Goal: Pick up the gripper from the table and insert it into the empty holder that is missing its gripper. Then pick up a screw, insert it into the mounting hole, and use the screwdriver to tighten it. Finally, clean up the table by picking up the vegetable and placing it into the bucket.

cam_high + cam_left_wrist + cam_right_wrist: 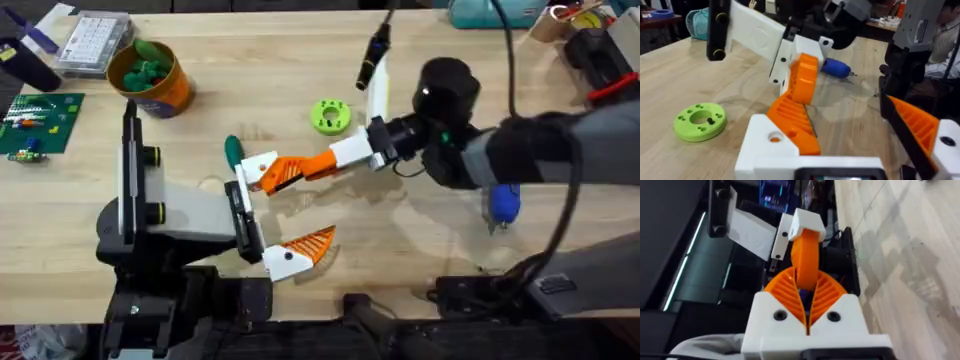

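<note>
Right fingers (785,292), white blocks with orange ribbed pads, are clamped narrowly on the gripper (807,255). They pinch its orange wedge from both sides, and the wedge juts out past the fingertips. Its white base is at the far end, up against the front of the holder (750,230). I cannot tell whether the base is seated in its mount or just touching it.

From overhead, the right arm reaches across the middle of the worktop (430,250). It holds the gripper (270,172) roughly level, with the white base at the upper end of the holder's (185,210) front plate. A slatted finger (300,250) is mounted at the plate's lower end.

Left fingers (790,122) stand wide apart with nothing between them. One ribbed pad lies right by the wedge of the gripper (802,80), and I cannot tell whether they touch. The other is well off to the side.

The vegetable (233,150) lies on the worktop just beside the gripper's white base. The bucket (165,90) stands well apart near the far left, with green pieces inside it. The screwdriver (503,205) lies under the right arm, and from the left wrist it shows beyond the holder (752,30). A lime ring (330,115) rests near the right fingers.
</note>
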